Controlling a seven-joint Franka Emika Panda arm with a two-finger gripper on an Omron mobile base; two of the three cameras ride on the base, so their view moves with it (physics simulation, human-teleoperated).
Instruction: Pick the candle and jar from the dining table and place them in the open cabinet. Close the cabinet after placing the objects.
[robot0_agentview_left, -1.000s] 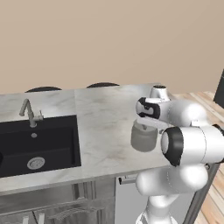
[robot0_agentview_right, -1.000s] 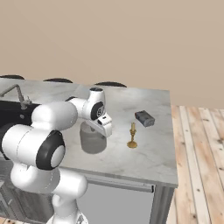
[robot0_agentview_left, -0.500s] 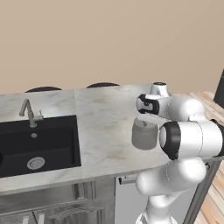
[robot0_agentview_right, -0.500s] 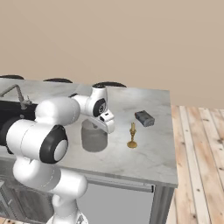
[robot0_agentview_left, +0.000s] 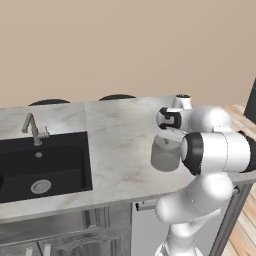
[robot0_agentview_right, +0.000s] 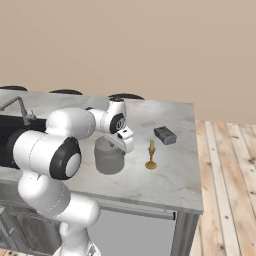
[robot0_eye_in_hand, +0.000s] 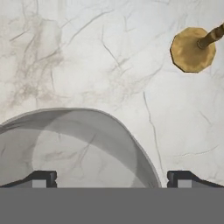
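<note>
The grey frosted jar (robot0_agentview_right: 108, 157) stands upright on the marble dining table (robot0_agentview_right: 165, 177), near its right end; it is also in the left base view as the jar (robot0_agentview_left: 163, 155). My gripper (robot0_agentview_right: 121, 141) hangs just above the jar's lid, jaws wide open and holding nothing. In the hand view the jar (robot0_eye_in_hand: 74, 148) lies between and below the two dark fingertips (robot0_eye_in_hand: 41, 178), with its rim running out past the left fingertip. The brass candle (robot0_agentview_right: 151, 155) stands upright to the jar's right; its round base, the candle (robot0_eye_in_hand: 192, 49), is at the upper right of the hand view.
A small dark block (robot0_agentview_right: 165, 135) lies behind the candle near the table's right edge. The black sink (robot0_agentview_left: 42, 167) with its metal faucet (robot0_agentview_left: 33, 129) takes up the table's left part. Wooden floor (robot0_agentview_right: 227, 190) lies to the right of the table.
The hand has moved slightly toward the back and right of the table, now sitting close over the jar's lid. Jaws stay wide open. The jar has shifted slightly right and back with the hand; the candle has not moved.
</note>
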